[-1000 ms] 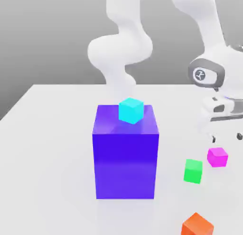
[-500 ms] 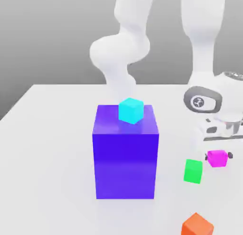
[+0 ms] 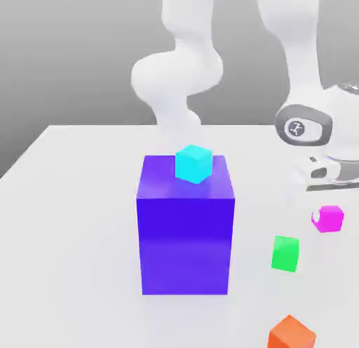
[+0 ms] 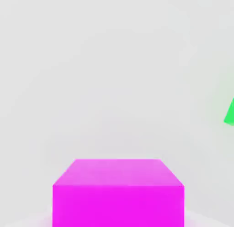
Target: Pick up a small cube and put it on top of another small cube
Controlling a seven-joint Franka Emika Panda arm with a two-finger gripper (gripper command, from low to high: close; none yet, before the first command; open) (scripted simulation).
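The small cube (image 3: pixel 328 219), bright magenta, hangs just under the white hand at the exterior view's right, a little above the table. My gripper (image 3: pixel 327 208) is shut on it. The hand view has this magenta cube (image 4: pixel 118 193) very close, with the white table behind it. Another small cube (image 3: pixel 285 253), bright green, rests on the table a short way off, toward the exterior view's left and nearer the front. An edge of the green cube (image 4: pixel 230 112) also appears in the hand view.
A big blue-violet block (image 3: pixel 186 234) stands mid-table with a cyan cube (image 3: pixel 193 163) on top. An orange cube (image 3: pixel 291 334) lies at the front edge of the exterior view. The white table (image 3: pixel 70 234) stretches out to the exterior view's left of the block.
The hand came down over the magenta cube, the jaws closed on it, and the cube has now risen slightly off the table, shifting toward the exterior view's right.
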